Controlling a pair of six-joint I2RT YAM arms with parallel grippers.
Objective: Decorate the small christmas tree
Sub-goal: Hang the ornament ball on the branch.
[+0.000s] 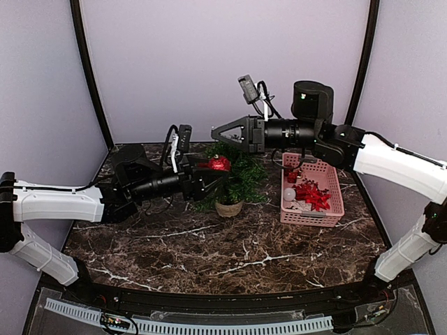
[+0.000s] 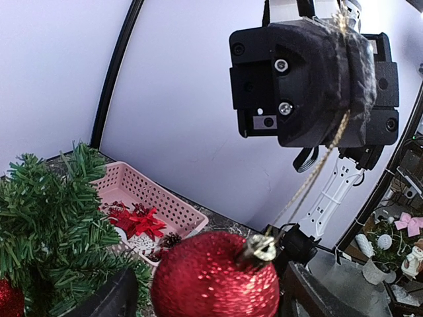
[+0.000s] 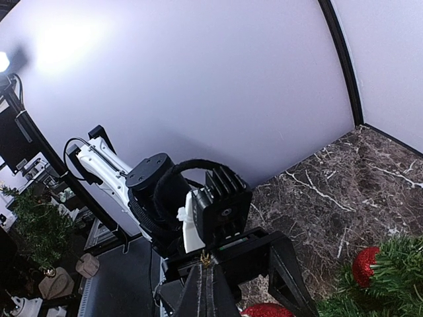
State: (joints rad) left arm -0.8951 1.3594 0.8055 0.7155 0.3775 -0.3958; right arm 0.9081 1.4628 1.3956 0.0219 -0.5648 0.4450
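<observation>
Left gripper (image 1: 214, 172) jaws spread, right gripper (image 1: 214, 130) pinched shut — arms extended inward, right above left

We see the small christmas tree (image 1: 246, 176), bushy dark green needle branches, standing upright on 1 small round tan base (image 1: 229, 208), at the back middle of the dark marbled table (image 1: 209, 258), just beside the pink basket (image 1: 311, 218), 1 red bauble (image 3: 365, 265) sitting among its branches

White arms (image 1: 56, 202), black joints (image 1: 311, 98) and cables (image 1: 170, 143); right gripper (image 1: 216, 131) seemingly fabric-padded.
</observation>
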